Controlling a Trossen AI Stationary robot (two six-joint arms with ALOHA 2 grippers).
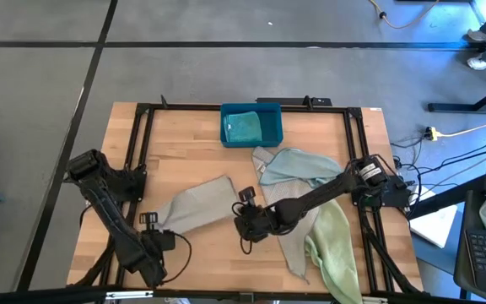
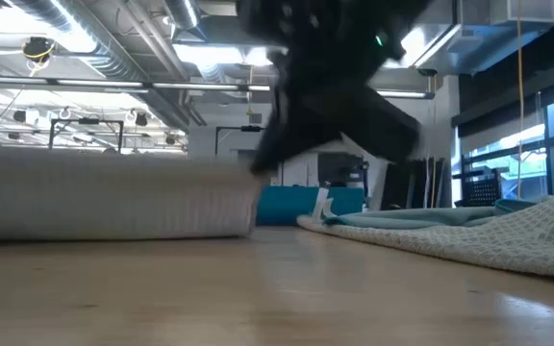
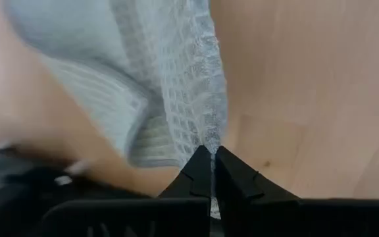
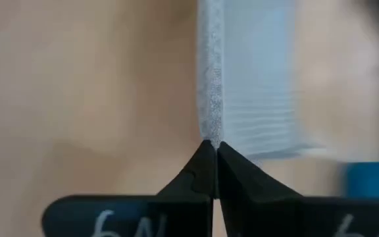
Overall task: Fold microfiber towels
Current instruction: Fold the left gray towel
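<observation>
A pale grey microfiber towel (image 1: 197,207) lies left of the table's middle. My left gripper (image 1: 160,240) is shut on its near left end, and my right gripper (image 1: 245,223) is shut on its near right end. In the low view the towel (image 2: 113,197) stands as a raised pale band behind the blurred dark arm (image 2: 335,86). Right of it lie a pale blue towel (image 1: 298,166), a second grey towel (image 1: 289,247) and a pale green towel (image 1: 332,245), overlapping. A teal towel (image 1: 245,127) rests inside the blue bin (image 1: 270,112). My left gripper pinches the grey towel's edge (image 3: 212,135) between its two fingers, coming steeply from above. The cloth spreads away below the fingertips (image 3: 199,164); a fold shows beside them. My right gripper pinches an edge of the same towel (image 4: 209,125) between its fingertips (image 4: 202,161), slanting down from the table's right. The cloth runs straight away from the fingers.
A black frame (image 1: 142,135) runs round the tabletop. The bin stands at the far edge, in the middle. Bare wood (image 1: 218,262) shows along the near edge between the two arms. Cables and a keyboard lie beyond the table's right side.
</observation>
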